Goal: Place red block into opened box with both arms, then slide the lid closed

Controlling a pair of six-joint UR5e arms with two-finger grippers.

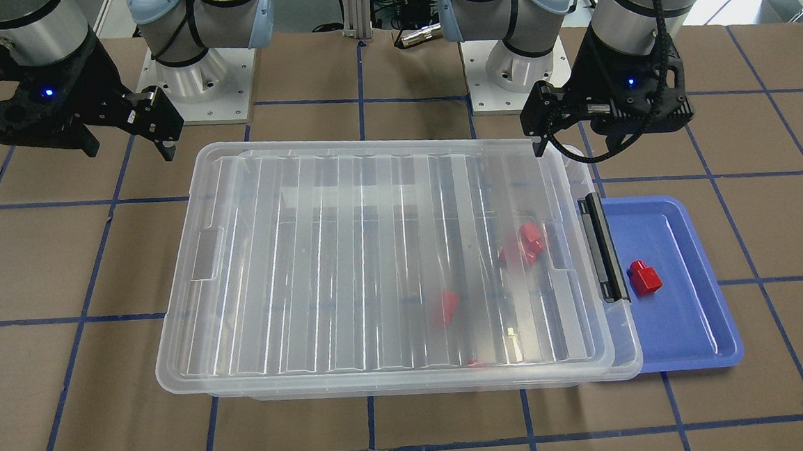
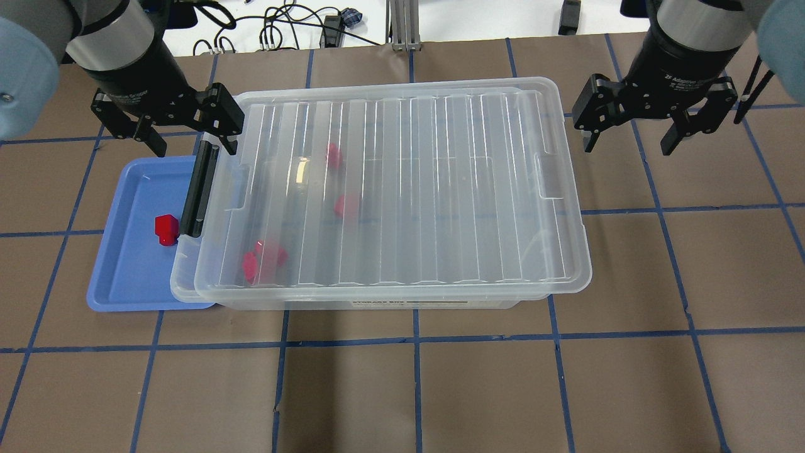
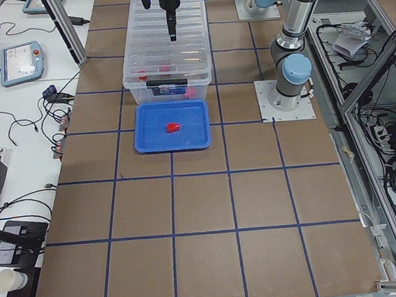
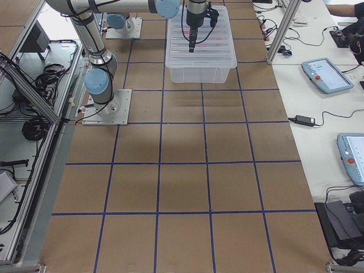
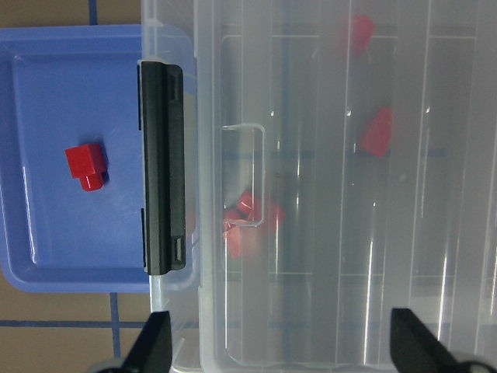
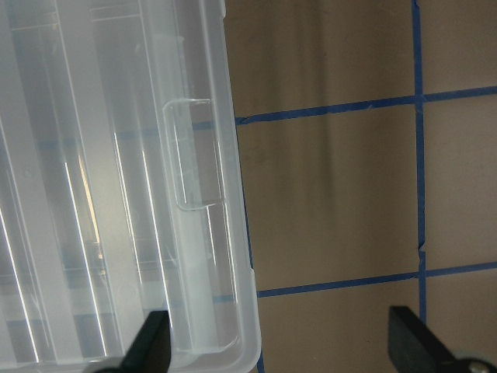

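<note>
I see the red block (image 2: 166,229) lying on the blue tray (image 2: 129,277), just beside the black bar (image 2: 200,189) of the box (image 2: 377,304). The lid (image 2: 440,189) covers nearly the whole box, leaving a thin strip at that end. My left claw (image 2: 194,146) hangs wide open and empty above the bar's far corner. The right claw (image 2: 627,149), equally open and empty, hangs over the worktop (image 2: 440,390) off the opposite end.

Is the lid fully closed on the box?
Not quite. The lid lies on the box but shifted away from the black bar, leaving that end's rim uncovered.
</note>
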